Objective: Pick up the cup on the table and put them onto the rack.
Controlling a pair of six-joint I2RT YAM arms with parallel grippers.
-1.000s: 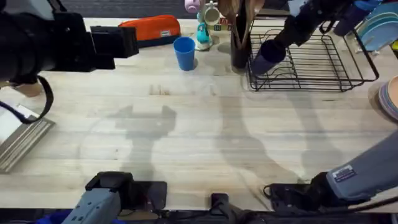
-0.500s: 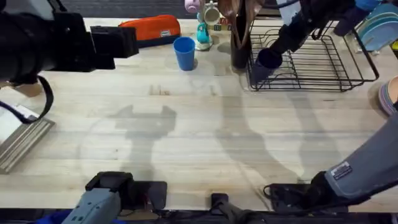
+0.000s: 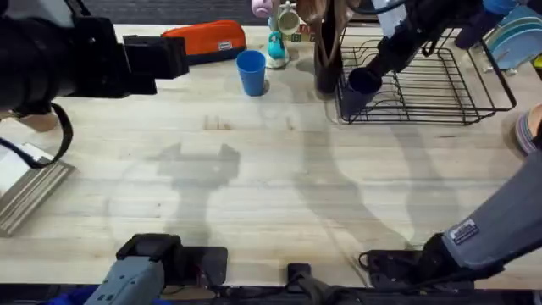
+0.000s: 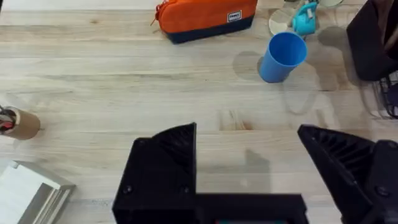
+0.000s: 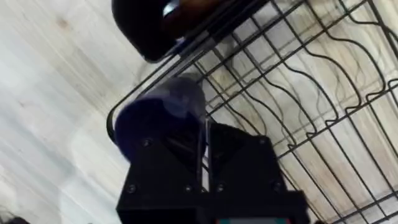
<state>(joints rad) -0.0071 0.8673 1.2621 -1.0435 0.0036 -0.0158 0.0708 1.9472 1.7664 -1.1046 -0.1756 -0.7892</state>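
The dark navy cup (image 3: 364, 82) is at the left end of the black wire rack (image 3: 440, 85), tilted over its wires, and my right gripper (image 3: 383, 61) is shut on it. In the right wrist view the navy cup (image 5: 160, 118) sits between my fingers (image 5: 242, 155) just inside the rack's corner (image 5: 292, 93). The bright blue cup (image 3: 251, 72) stands upright on the table, left of the rack. My left gripper (image 4: 249, 168) hangs open and empty above the table, well short of the blue cup (image 4: 283, 57).
An orange pouch (image 3: 207, 38) lies behind the blue cup. Small mugs and a teal figure (image 3: 278, 47) stand at the back. A dark utensil holder (image 3: 326, 59) touches the rack's left side. Plates (image 3: 517, 42) are at the right, and a tan pen holder at the left.
My right gripper has carried the navy cup a little further in and down at the rack's left end. The left arm and the blue cup have not moved.
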